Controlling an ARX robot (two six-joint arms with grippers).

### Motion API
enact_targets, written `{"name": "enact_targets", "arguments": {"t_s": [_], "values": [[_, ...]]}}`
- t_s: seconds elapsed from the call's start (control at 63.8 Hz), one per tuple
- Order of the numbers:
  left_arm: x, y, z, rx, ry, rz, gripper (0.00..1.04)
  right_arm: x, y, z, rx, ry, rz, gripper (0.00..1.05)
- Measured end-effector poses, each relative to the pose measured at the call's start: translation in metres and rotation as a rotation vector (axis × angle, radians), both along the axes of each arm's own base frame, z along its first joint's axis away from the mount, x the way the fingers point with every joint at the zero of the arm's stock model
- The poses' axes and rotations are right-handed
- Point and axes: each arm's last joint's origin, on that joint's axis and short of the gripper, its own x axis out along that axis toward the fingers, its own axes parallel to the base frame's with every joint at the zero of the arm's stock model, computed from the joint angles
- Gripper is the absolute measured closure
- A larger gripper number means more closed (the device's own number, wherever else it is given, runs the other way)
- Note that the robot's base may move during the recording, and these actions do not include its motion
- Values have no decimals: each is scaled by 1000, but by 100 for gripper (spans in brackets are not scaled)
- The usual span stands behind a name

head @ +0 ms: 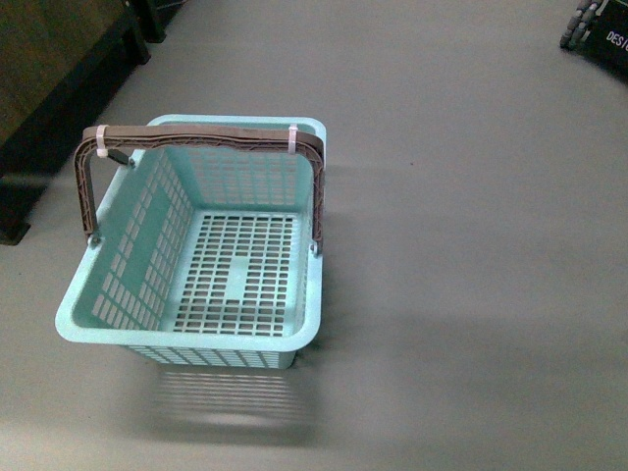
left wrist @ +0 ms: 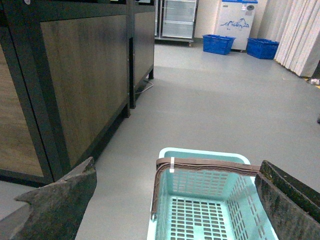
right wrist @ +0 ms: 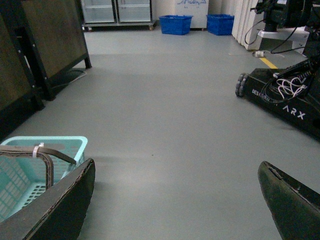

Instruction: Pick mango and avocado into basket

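The basket point(head: 186, 340) sat on the grey floor point(head: 471, 245) left of centre in the front view, its near rim closest to the robot and its slotted bottom showing bare. Its brown handle point(head: 196, 134) leaned back over the far rim, with 2 white zip ties point(head: 291, 137) on the top bar. A dark wood cabinet point(head: 49, 69) stood near the basket's far left corner, apart from it, with a strip of floor between. To the basket's right the floor lay open all the way to the black base of another machine point(head: 597, 29) in the far right corner. In the left wrist view the left gripper point(left wrist: 176, 167) hung above the basket's near end with its jaws spread wide and nothing between them, its 2 worn fingers point(left wrist: 60, 200) framing the turquoise rim and handle. Beyond it the cabinet's edge ran along the left side of a clear aisle toward 2 blue crates point(left wrist: 218, 44) and a white chest freezer point(left wrist: 237, 22). The right gripper point(right wrist: 176, 163) was likewise wide open and held nothing, hanging over bare floor just beside the basket's right rim, well apart from the black ARX base point(right wrist: 285, 95) and its wheel point(right wrist: 242, 85).
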Motion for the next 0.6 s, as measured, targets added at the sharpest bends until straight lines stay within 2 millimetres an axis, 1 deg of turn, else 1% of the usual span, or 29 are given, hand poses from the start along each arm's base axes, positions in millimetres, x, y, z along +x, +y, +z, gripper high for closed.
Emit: {"name": "enact_targets", "arguments": {"t_s": [0.595], "values": [[0, 0, 0, 0, 0, 0, 8, 0, 0, 0, 0, 0, 0, 9]]}}
